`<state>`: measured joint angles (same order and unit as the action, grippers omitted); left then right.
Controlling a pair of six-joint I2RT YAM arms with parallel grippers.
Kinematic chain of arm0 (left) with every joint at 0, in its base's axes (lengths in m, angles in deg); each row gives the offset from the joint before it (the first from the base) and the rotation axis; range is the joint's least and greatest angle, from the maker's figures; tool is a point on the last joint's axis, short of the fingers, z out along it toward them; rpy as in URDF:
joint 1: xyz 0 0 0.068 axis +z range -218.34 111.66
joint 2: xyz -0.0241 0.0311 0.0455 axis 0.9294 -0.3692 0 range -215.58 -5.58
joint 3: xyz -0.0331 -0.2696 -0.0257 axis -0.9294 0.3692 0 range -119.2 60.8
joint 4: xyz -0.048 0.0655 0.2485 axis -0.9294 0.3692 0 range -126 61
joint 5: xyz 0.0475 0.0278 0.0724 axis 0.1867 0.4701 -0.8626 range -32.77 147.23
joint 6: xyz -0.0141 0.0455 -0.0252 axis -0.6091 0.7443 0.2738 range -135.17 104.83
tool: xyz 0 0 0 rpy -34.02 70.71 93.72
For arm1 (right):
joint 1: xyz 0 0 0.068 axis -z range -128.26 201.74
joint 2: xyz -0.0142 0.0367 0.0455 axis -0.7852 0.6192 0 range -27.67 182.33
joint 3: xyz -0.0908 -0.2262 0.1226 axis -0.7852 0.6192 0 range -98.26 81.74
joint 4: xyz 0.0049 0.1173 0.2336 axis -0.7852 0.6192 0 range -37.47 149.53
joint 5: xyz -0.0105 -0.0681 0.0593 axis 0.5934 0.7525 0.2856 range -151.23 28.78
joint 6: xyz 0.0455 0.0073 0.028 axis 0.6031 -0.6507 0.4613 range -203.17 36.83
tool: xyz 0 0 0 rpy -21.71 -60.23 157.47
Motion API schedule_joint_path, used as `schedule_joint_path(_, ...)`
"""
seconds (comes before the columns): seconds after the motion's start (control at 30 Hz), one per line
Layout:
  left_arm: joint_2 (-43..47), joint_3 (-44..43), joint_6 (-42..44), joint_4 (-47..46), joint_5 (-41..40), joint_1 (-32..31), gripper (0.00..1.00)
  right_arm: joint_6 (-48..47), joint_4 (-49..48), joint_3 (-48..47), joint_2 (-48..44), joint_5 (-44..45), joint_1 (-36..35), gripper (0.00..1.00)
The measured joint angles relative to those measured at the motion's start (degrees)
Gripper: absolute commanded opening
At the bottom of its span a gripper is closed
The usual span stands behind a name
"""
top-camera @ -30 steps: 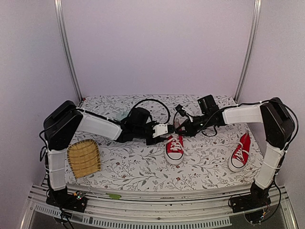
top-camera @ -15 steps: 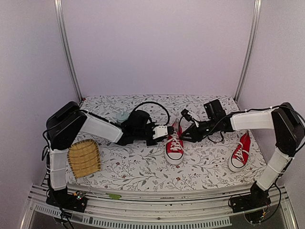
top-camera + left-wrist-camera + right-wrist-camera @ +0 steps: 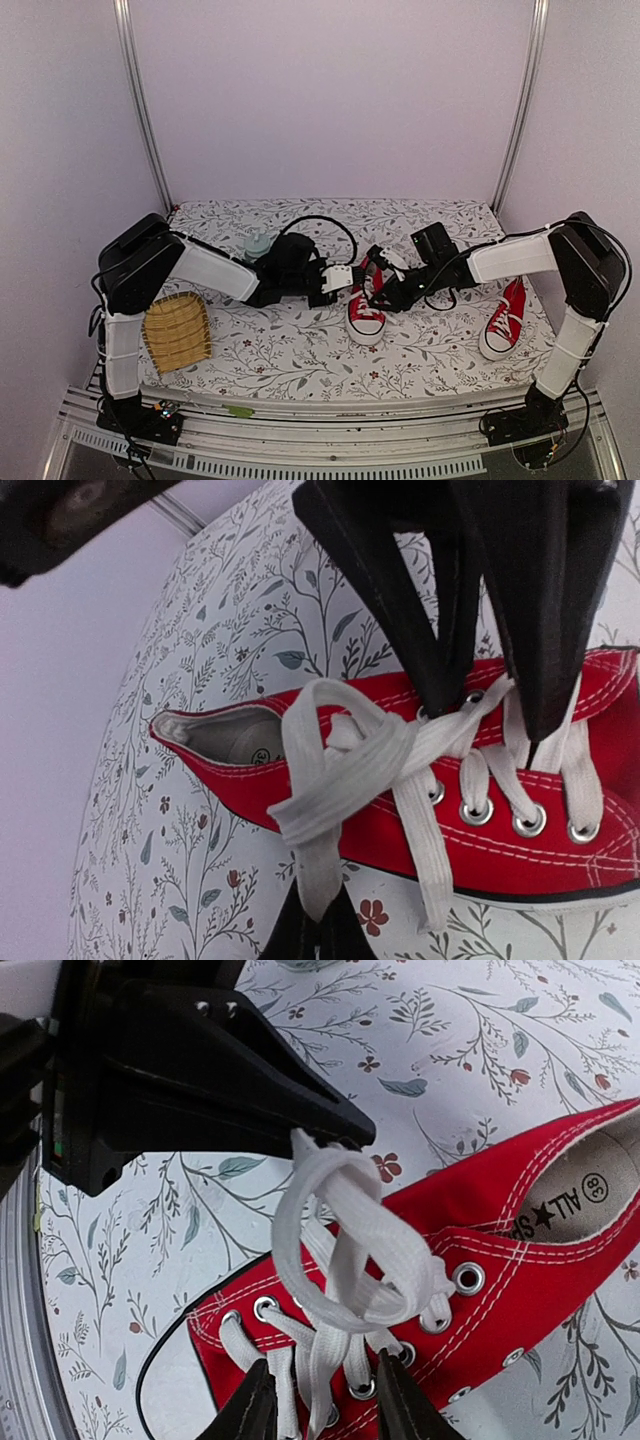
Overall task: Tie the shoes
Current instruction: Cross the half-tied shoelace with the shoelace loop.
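One red shoe (image 3: 367, 315) stands mid-table with its toe toward the near edge. The other shoe (image 3: 503, 320) stands at the right, untouched. My left gripper (image 3: 345, 278) is at the first shoe's left side, shut on a white lace loop (image 3: 340, 770); its fingertips (image 3: 322, 900) pinch the loop's end. The loop (image 3: 340, 1220) wraps around another strand above the eyelets. My right gripper (image 3: 383, 292) is over the shoe's lacing, its fingers (image 3: 250, 1405) apart with the crossed laces between them. The shoe (image 3: 520, 1220) fills the right wrist view.
A woven bamboo tray (image 3: 176, 333) lies at the front left. A small teal object (image 3: 258, 243) sits behind the left arm. A black cable (image 3: 320, 222) arcs over the table behind the grippers. Metal frame posts (image 3: 140, 110) stand at the back corners.
My right gripper has come down and left onto the shoe's lacing, and its arm has bent back in. My left gripper has stayed beside the shoe and has just closed on the lace.
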<state>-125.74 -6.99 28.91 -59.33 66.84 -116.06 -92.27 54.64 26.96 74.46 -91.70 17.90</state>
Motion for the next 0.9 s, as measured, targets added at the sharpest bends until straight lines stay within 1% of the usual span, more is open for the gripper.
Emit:
schedule_joint_path(0.1,0.0,0.0,-0.9,0.1,0.0,-0.3,0.0,-0.4,-0.1,-0.1,0.3,1.6,-0.2,0.07)
schedule_joint_path(0.13,0.0,0.0,-1.2,0.2,0.1,-0.4,0.0,-0.4,-0.1,-0.2,0.3,2.0,-0.2,0.03)
schedule_joint_path(0.17,0.0,0.0,-1.6,0.3,0.1,-0.4,0.0,-0.8,0.0,-0.3,0.3,2.4,-0.2,0.02)
schedule_joint_path(0.4,0.2,-0.3,-4.5,2.1,-0.1,-0.5,0.0,-1.0,2.6,-1.0,-1.4,1.9,-0.2,0.01)
schedule_joint_path(0.6,0.2,-0.5,-6.1,3.1,-0.2,-0.7,0.0,-2.5,5.6,-1.4,-5.7,-2.6,-0.2,0.01)
schedule_joint_path(0.9,0.3,-0.5,-6.7,4.1,-1.1,-1.0,0.0,-4.3,9.7,-2.2,-7.2,-7.4,-0.2,0.01)
